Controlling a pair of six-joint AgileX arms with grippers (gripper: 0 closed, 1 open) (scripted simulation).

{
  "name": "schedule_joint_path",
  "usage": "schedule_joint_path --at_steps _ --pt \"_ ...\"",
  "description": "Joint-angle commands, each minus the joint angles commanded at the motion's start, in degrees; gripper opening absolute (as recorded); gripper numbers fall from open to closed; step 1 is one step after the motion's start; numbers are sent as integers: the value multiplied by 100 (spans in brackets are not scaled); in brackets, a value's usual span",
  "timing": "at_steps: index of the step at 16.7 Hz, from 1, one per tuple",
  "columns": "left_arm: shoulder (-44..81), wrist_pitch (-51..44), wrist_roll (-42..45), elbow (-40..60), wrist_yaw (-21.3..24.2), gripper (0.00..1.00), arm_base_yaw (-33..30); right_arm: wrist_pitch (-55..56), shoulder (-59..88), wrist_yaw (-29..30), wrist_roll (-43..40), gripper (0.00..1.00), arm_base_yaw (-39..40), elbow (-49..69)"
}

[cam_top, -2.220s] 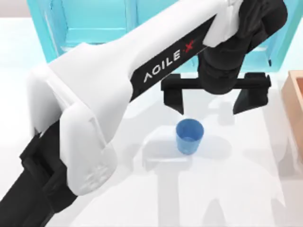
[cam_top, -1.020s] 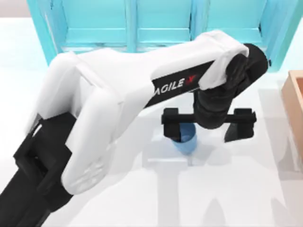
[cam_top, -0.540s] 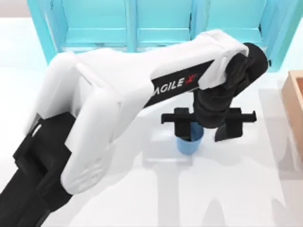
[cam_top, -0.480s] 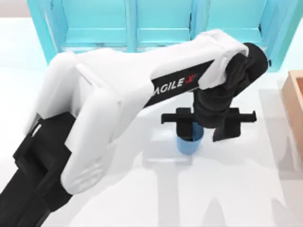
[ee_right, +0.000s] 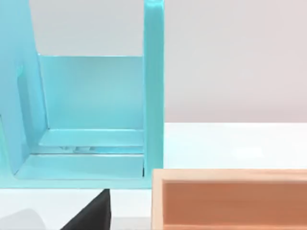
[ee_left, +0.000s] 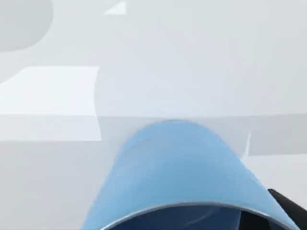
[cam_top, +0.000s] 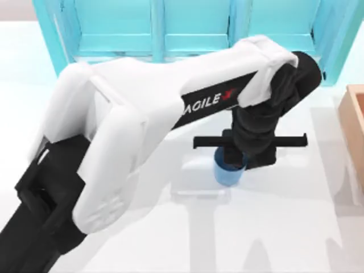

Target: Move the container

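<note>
The left gripper was pinching the blue cup, which stood on the table; lifting and moving it remained to be done.

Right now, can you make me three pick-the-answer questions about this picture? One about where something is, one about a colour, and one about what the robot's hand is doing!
1. Where is the wooden box?
A. at the table's right edge
B. at the table's left edge
C. on top of the shelf unit

2. What colour is the container?
A. red
B. blue
C. yellow

3. What is the left gripper doing?
A. resting far from the container
B. holding the wooden box
C. closed on the container's rim

Answers:
1. A, the top view shows the tan box cut off by the right edge, beside the turquoise shelf unit.
2. B, both the top view and the left wrist view show blue sides.
3. C, the jaws have drawn together at the cup's rim on the white table.
</note>
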Motion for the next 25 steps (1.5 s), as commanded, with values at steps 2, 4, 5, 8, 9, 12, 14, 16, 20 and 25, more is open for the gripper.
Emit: schedule_joint_path --at_steps 2,4,5,8,9,12,14,16,20,25 --pt "0 0 0 0 0 0 0 0 0 0 0 100 0 0" --pt "0 0 0 0 0 0 0 0 0 0 0 100 0 0" --pt "-10 -5 8 -10 -3 0 -21 0 0 0 0 100 0 0" --pt "-215 25 201 -219 12 0 166 0 0 0 0 100 0 0" --pt "-395 55 362 -410 24 0 330 0 0 0 0 100 0 0" --pt "-1193 200 1044 -1322 86 0 1033 0 0 0 0 100 0 0" --pt "-1865 326 1607 -2146 142 0 1616 0 0 0 0 100 0 0" --pt "-2560 449 2196 -3011 200 0 2227 0 0 0 0 100 0 0" --pt "-3679 619 3201 -4305 286 0 3259 0 0 0 0 100 0 0" --pt "-4012 661 3529 -4650 311 0 3590 0 0 0 0 100 0 0"
